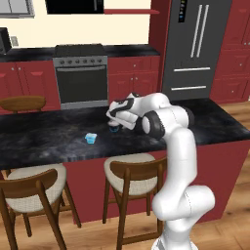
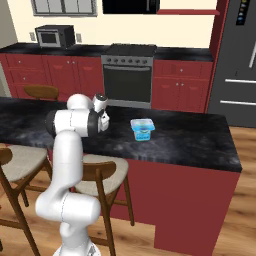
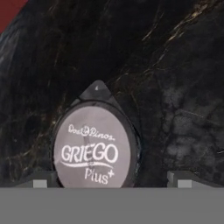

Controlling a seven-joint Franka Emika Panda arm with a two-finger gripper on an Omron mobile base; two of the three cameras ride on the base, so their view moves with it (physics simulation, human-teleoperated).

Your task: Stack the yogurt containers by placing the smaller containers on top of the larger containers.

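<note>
1. Two yogurt cups and one boxy pack sat on the dark marbled desk (image 1: 58, 141).
2. A light-blue tub (image 1: 91, 138) stood alone on the desk in the left base view, well apart from the arm's hand and to the left of it.
3. A dark teal cup (image 3: 92, 148) lay directly under the hand; the hand view looked straight down on its grey-white foil lid, printed "GRIEGO Plus", with a small pull tab pointing toward the top of that view.
4. In the left base view the same cup (image 1: 114, 128) peeked out just below the hand, resting on the desk.
5. The gripper (image 3: 112, 180) hung over the cup with its two finger tips spread wide, one at each lower side of the hand view; the cup's lid sat nearer the left tip (image 3: 40, 180) than the right one, and I could not tell whether either tip touched the cup.
6. The blue-and-white boxy pack (image 2: 142, 128) stood on the desk in the right base view, to the right of the arm and apart from it.
7. Nothing was stacked: each container stood by itself on the desk.
8. Two wooden stools with pale cushions (image 1: 135, 177) stood in front of the desk, and an oven (image 1: 81, 75) stood against the back wall.
</note>
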